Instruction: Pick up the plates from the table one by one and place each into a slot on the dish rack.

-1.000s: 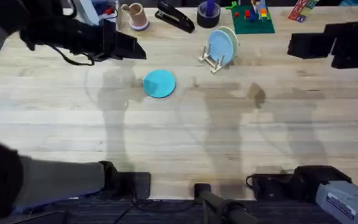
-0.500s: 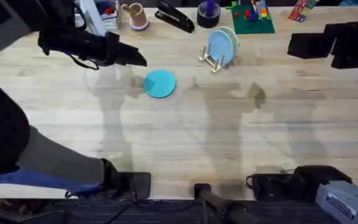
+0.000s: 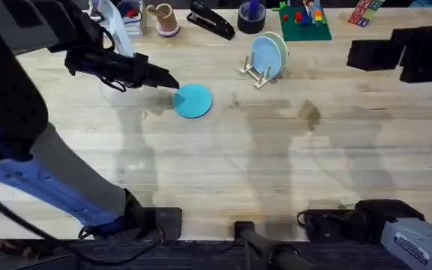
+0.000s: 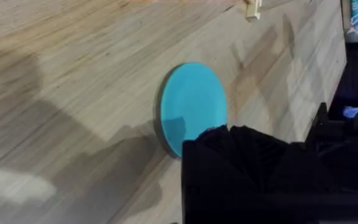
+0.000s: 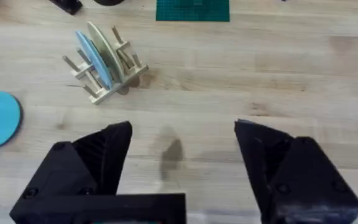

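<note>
The round flat turquoise plastic plate (image 3: 193,100) lies flat on the light-wood bench (image 3: 276,165), a bit left of the middle. My left jaws hang just beside it, on its left side, with the tip pointing at its rim. In my left wrist view the plate (image 4: 193,107) sits right past the black front of my hand. My left jaws are together.

The small pale wooden dish rack (image 3: 257,73) with thin pegs stands farther back and to the right of the turquoise plate, near it but not touching. Two plates stand up on their edges in its slots. One is the paler light-blue round plate (image 3: 265,56). The other is the cream round plate (image 3: 280,43), right behind it. Bare wood lies between the turquoise plate and the rack.

Along the back edge of the bench are other things: a small tan cup (image 3: 163,19), a black stapler (image 3: 211,20), a dark round pen cup (image 3: 250,19) and a green board with bright blocks (image 3: 304,22).

My right jaws are wide apart and hold nothing. They hang over the right side of the bench, well away from the plates, and look down at the rack (image 5: 114,81).
</note>
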`<state>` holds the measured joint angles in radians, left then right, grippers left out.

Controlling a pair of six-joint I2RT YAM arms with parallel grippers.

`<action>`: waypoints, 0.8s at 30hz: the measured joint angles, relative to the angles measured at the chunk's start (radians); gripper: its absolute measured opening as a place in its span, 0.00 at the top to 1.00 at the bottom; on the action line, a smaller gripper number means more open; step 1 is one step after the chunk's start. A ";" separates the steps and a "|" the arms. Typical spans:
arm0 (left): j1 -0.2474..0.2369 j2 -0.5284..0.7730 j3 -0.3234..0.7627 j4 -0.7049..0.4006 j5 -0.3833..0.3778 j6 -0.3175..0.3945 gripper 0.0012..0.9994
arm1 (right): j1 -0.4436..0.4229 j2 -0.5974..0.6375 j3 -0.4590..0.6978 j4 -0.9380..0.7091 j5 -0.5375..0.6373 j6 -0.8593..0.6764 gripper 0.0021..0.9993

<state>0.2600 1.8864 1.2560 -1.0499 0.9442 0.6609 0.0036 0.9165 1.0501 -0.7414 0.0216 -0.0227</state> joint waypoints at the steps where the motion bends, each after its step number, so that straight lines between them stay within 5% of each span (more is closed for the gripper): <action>1: 0.000 0.014 0.000 0.006 0.003 0.004 0.96 | 0.000 0.000 0.000 0.000 0.000 0.000 0.00; 24: 0.001 0.196 0.004 0.059 0.016 0.020 0.96 | 0.000 0.025 0.000 0.000 0.000 0.000 0.00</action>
<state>0.2607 2.0823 1.2602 -0.9905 0.9599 0.6807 0.0036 0.9414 1.0504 -0.7414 0.0216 -0.0223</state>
